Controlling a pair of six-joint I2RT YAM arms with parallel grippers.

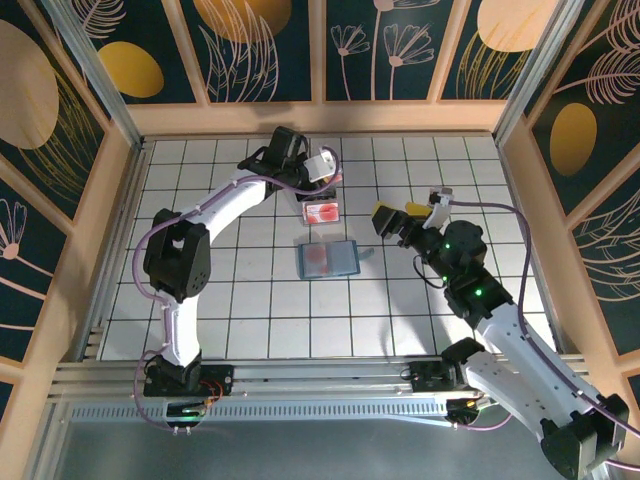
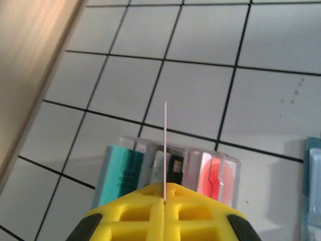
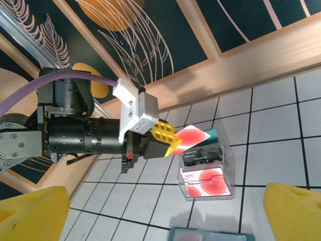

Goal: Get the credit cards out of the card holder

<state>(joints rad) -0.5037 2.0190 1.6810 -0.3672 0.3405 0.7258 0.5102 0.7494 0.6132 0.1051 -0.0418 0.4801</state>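
Observation:
My left gripper is shut on a whitish credit card with a red disc and holds it just above a clear plastic stand. In the left wrist view that card shows edge-on as a thin line rising from the closed yellow fingers. A teal card stands in the stand's back slot. A dark card and a white-and-red card stand in front of it. The card holder, flat and slate-blue, lies on the tiles in front of the stand. My right gripper hovers open to its right, holding nothing.
A wooden rim runs close behind the stand, and side walls close in the white tiled table. The left arm reaches across the left half to the stand. The card holder's teal edge lies well below and to the left of the right gripper's fingers.

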